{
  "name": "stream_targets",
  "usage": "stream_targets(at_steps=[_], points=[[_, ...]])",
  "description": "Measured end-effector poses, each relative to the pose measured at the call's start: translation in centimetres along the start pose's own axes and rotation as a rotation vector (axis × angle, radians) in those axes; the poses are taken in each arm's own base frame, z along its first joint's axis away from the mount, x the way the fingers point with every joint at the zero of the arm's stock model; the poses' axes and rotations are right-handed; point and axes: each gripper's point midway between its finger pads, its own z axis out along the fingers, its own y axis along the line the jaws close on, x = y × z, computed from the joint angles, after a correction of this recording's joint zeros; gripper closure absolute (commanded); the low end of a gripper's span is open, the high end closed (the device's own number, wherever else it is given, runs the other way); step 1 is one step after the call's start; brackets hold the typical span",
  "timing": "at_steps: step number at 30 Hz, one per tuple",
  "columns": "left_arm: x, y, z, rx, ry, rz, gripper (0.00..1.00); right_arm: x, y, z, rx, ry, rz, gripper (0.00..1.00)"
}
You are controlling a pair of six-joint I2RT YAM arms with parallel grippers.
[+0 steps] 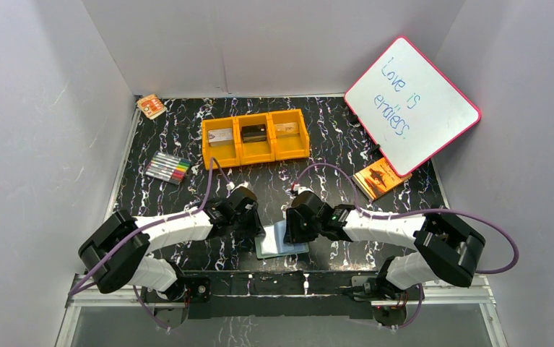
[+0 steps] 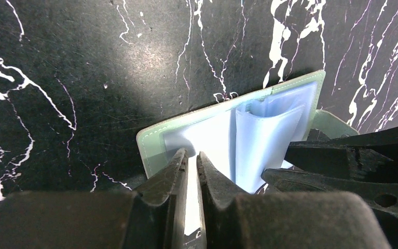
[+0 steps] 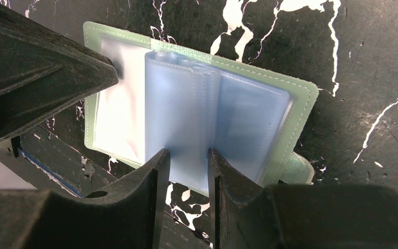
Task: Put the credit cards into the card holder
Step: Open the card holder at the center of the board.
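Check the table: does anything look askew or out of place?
The whiteboard leans tilted at the far right, its lower corner over the orange book. The card holder lies open, clear pockets standing up, with the left end effector and right end effector on it. Nothing looks spilled or damaged.

On the table [image 1: 331,155], the card holder [image 1: 288,243] lies between my left gripper [image 2: 192,157] and right gripper [image 3: 188,154]; tray [image 1: 256,154] behind it, credit cards [image 1: 253,133] in its compartments.

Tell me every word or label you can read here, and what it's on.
"Love is endless": blue handwriting on the whiteboard, last word unclear.
Orange book: print too small to read.
Orange packet: too small to read.
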Motion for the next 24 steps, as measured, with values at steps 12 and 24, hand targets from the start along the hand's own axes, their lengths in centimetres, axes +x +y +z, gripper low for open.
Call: stream_targets(at_steps=[12, 24], points=[[-0.1, 0.1, -0.2, -0.016, -0.001, 0.009, 0.9, -0.8, 2.0, -1.1, -0.102, -0.034, 0.001, 0.51], [-0.1, 0.2, 0.0, -0.019, 0.0, 0.011, 0.9, -0.8, 4.0, -1.6, -0.219, -0.047, 0.013, 0.57]])
